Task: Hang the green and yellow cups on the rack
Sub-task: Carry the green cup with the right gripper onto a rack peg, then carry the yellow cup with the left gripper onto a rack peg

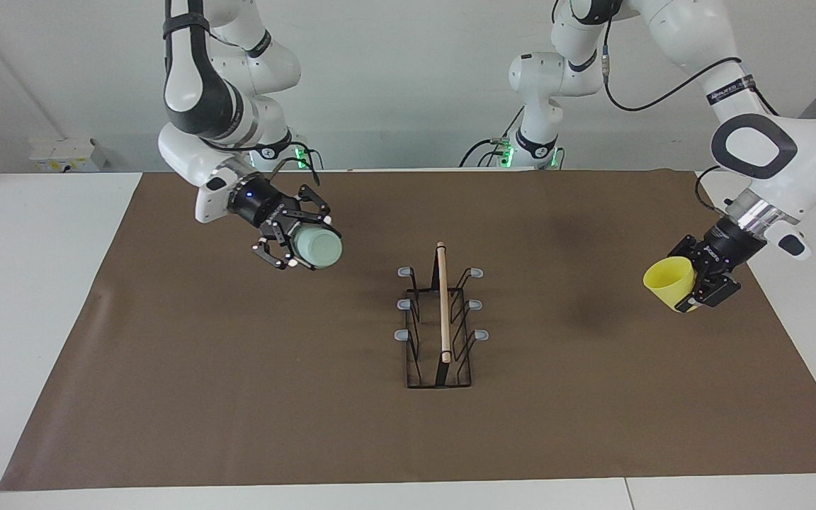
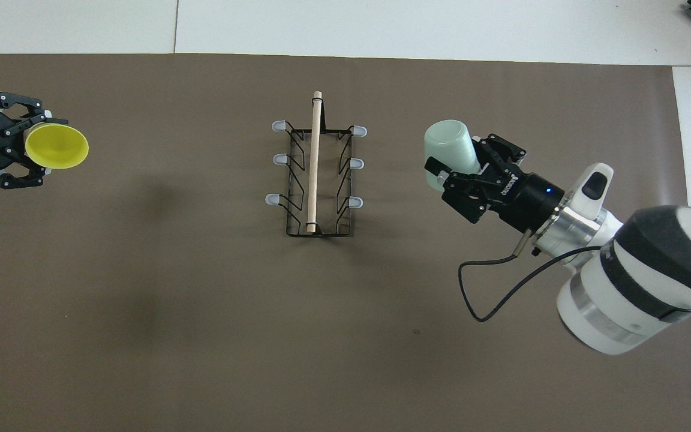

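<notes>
The black wire rack (image 1: 442,304) with its wooden rod and six grey-tipped prongs stands in the middle of the brown mat; all its prongs are bare. It also shows in the overhead view (image 2: 314,168). My right gripper (image 1: 299,246) (image 2: 460,159) is shut on the mint green cup (image 1: 319,249) (image 2: 448,147) and holds it tilted in the air over the mat, toward the right arm's end. My left gripper (image 1: 691,281) (image 2: 35,146) is shut on the yellow cup (image 1: 666,278) (image 2: 59,147), held on its side with its mouth toward the rack, over the mat at the left arm's end.
The brown mat (image 1: 238,389) (image 2: 141,300) covers most of the white table. A black cable (image 2: 489,288) hangs from the right arm's wrist. Nothing else stands on the mat around the rack.
</notes>
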You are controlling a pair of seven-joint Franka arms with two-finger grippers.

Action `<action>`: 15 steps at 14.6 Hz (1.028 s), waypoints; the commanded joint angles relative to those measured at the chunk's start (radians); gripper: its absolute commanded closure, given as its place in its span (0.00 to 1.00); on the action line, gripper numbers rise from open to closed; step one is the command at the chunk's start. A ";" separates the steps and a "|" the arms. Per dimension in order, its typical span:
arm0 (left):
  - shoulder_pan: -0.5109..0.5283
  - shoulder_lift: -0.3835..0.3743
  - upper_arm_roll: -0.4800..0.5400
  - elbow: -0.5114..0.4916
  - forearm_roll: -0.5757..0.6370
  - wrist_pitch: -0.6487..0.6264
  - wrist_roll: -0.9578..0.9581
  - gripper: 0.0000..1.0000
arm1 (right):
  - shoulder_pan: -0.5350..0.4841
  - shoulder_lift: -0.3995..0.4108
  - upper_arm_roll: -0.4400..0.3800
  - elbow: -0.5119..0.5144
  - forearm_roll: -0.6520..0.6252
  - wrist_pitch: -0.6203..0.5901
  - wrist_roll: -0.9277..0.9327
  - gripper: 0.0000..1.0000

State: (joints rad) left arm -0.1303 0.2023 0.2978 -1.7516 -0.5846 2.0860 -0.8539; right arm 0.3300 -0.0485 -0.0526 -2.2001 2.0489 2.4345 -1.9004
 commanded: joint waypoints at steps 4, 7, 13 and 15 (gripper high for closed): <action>-0.008 -0.173 -0.153 -0.179 0.219 0.208 -0.051 1.00 | 0.125 0.065 -0.003 -0.001 0.371 0.011 -0.303 1.00; -0.005 -0.257 -0.245 -0.301 0.327 0.346 -0.095 1.00 | 0.141 0.125 -0.001 0.005 0.528 -0.092 -0.471 1.00; -0.002 -0.274 -0.374 -0.344 0.642 0.433 -0.333 1.00 | 0.187 0.185 -0.001 0.006 0.668 -0.193 -0.620 1.00; 0.000 -0.274 -0.416 -0.344 0.744 0.434 -0.433 1.00 | 0.181 0.272 -0.001 0.008 0.716 -0.343 -0.679 1.00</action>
State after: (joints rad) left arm -0.1351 -0.0446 -0.0864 -2.0614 0.0704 2.4952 -1.1994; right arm 0.5108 0.1317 -0.0514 -2.2026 2.5997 2.2143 -2.4648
